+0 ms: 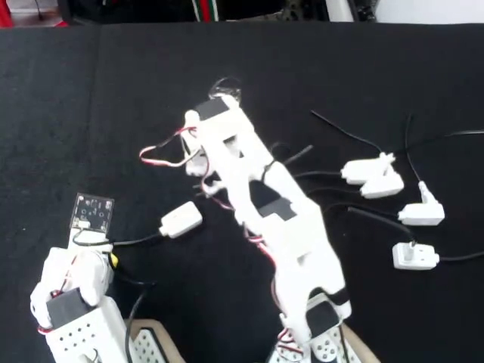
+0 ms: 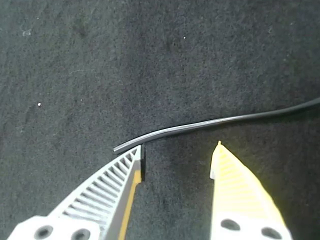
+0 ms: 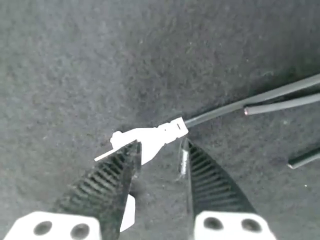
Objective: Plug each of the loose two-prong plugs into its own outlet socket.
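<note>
Left gripper: my two fingers, one white and one yellow, are spread apart and hold nothing.
Cable: one black cut end lies just past those tips.
Right gripper: my two black fingers are apart, straddling one plug.
Plug: white, flat on the table, with its cord trailing away.
Loose strands: two more beside that cord.
Other white pieces: one near my left arm, four on my right.

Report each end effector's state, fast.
Left end effector: open, holding nothing; black cable lies just past its tips.
Right end effector: open, white plug at its tips, not gripped.
</note>
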